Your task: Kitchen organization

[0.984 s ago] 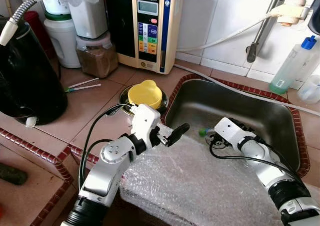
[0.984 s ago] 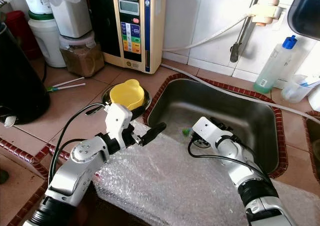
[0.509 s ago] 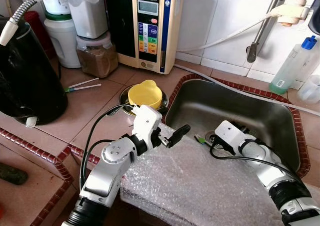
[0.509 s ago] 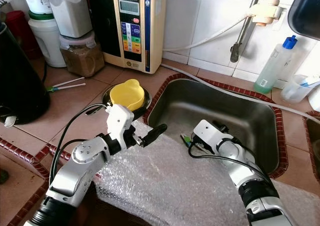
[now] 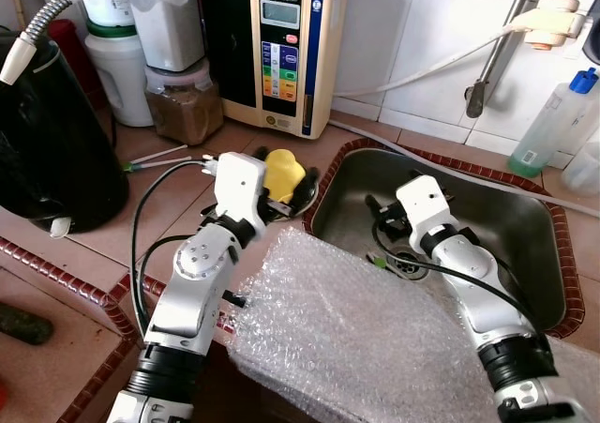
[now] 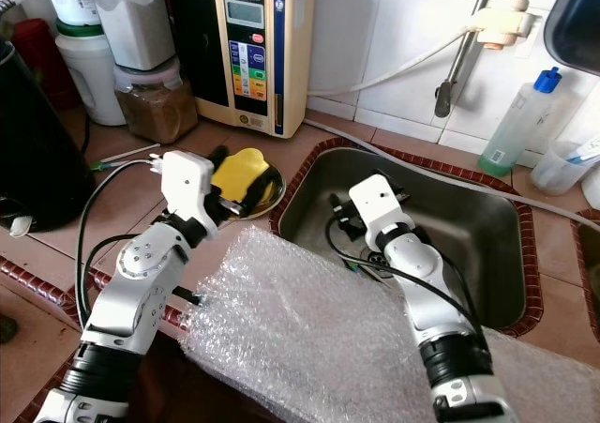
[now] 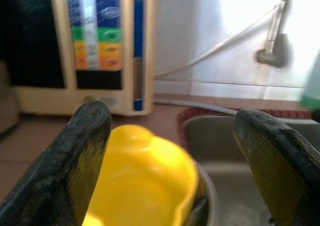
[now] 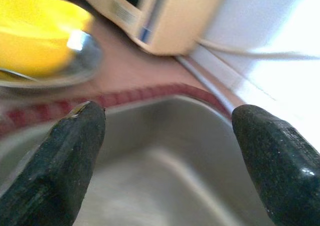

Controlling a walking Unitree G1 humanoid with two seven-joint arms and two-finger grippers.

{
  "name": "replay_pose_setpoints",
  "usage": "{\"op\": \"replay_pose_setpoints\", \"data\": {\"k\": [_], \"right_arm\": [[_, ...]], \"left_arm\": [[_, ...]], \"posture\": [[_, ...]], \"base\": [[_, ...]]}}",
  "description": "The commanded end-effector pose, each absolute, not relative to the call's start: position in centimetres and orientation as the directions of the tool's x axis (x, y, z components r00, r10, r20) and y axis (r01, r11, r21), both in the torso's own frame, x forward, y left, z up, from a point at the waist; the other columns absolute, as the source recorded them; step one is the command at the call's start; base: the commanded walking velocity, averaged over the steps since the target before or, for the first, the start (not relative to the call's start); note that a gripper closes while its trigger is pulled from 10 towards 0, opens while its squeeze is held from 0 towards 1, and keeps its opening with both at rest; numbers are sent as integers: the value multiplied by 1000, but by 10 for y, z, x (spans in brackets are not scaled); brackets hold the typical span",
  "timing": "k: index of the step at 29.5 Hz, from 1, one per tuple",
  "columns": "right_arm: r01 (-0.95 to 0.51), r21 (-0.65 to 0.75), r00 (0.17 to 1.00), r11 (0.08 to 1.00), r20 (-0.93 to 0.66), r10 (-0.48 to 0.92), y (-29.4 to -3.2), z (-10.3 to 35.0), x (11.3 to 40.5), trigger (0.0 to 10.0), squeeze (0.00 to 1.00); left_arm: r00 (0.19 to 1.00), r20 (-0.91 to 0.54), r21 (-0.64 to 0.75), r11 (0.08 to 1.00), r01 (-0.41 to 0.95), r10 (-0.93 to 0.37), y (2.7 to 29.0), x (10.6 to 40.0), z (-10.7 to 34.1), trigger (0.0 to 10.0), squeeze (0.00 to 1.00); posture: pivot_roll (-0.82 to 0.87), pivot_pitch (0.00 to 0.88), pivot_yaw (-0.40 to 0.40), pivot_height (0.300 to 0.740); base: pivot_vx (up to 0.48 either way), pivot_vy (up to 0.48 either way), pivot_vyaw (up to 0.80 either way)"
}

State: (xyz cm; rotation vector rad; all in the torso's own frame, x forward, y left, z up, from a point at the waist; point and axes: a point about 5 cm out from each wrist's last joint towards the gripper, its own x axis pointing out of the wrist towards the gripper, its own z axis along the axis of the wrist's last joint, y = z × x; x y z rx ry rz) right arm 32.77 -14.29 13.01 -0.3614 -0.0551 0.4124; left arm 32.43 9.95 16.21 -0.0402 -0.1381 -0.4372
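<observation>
Left gripper (image 7: 170, 151): up over the counter, right at the yellow cup (image 5: 284, 173). Its two black fingers are spread wide apart and hold nothing.
Right gripper (image 8: 165, 151): up over the left part of the sink (image 5: 525, 219). Its fingers are spread wide too, with nothing between them.
Yellow cup: sits in a small metal bowl (image 6: 265, 198) on the brown tile counter (image 5: 150, 207), just left of the sink.
Sink: a shiny metal one with a red tile edge. A small green thing (image 5: 379, 262) lies near the drain.
Bubble wrap (image 5: 356, 329): a big sheet lying over the near edge of the sink and counter.
Far side: a cream machine with coloured buttons (image 5: 286, 48) stands by the wall. A brown-filled jar (image 5: 185, 104) is to its left.
Far right: a clear bottle with a blue cap (image 5: 558, 118).
Left side: a big black pot (image 5: 52, 151).
</observation>
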Motion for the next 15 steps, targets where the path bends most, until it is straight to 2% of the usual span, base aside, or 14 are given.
{"op": "replay_pose_setpoints", "data": {"k": [1, 3, 7, 8, 9, 11, 12, 13, 14, 15], "right_arm": [[-400, -346, 905, 849, -3, 425, -141, 137, 327, 10000, 1000], [-474, -353, 858, 807, 21, 513, -124, 143, 316, 10000, 1000], [-522, -391, 821, 758, 9, 570, -111, 142, 309, 10000, 1000], [-530, -402, 814, 747, 5, 581, -109, 142, 308, 10000, 1000], [-545, -415, 803, 729, -9, 595, -105, 140, 305, 10000, 1000], [-549, -420, 800, 723, -14, 599, -104, 139, 303, 10000, 1000], [-556, -423, 796, 716, -22, 605, -103, 138, 301, 10000, 945], [-556, -423, 796, 716, -22, 605, -103, 138, 301, 10000, 945], [-566, -424, 789, 707, -32, 613, -102, 136, 299, 10000, 627], [-570, -431, 786, 700, -36, 618, -101, 136, 298, 10000, 627]], "left_arm": [[897, 158, -3, 908, 419, -414, 98, 327, 168, 10000, 1000], [914, 125, 6, 921, 390, -387, 98, 332, 164, 10000, 1000], [925, 86, 14, 929, 369, -369, 93, 334, 157, 10000, 1000], [934, 85, 12, 938, 347, -346, 94, 335, 157, 10000, 820], [955, 76, -22, 958, 288, -285, 98, 339, 157, 10000, 0], [967, 69, -37, 968, 249, -247, 102, 342, 157, 10000, 0], [979, 53, -47, 979, 199, -196, 107, 345, 156, 10000, 0], [979, 53, -47, 979, 199, -196, 107, 345, 156, 10000, 0], [984, 30, -39, 984, 175, -174, 110, 348, 153, 10000, 0], [985, 27, -40, 984, 171, -170, 110, 349, 153, 10000, 0]], "posture": [[4, 0, -11, 740], [3, 0, -11, 740], [-2, 0, -9, 740], [-2, 0, -9, 740], [-3, 0, -8, 740], [-2, 0, -8, 740], [-2, 0, -8, 740], [-2, 0, -8, 740], [0, 0, -11, 740], [-1, 0, -10, 740]], "base": [[0, 0, 0], [0, 0, 0], [0, 0, 0], [0, 0, 0], [0, 0, 0], [0, 0, 0], [0, 0, 0], [0, 0, 0], [0, 0, 0], [0, 0, 0]]}}
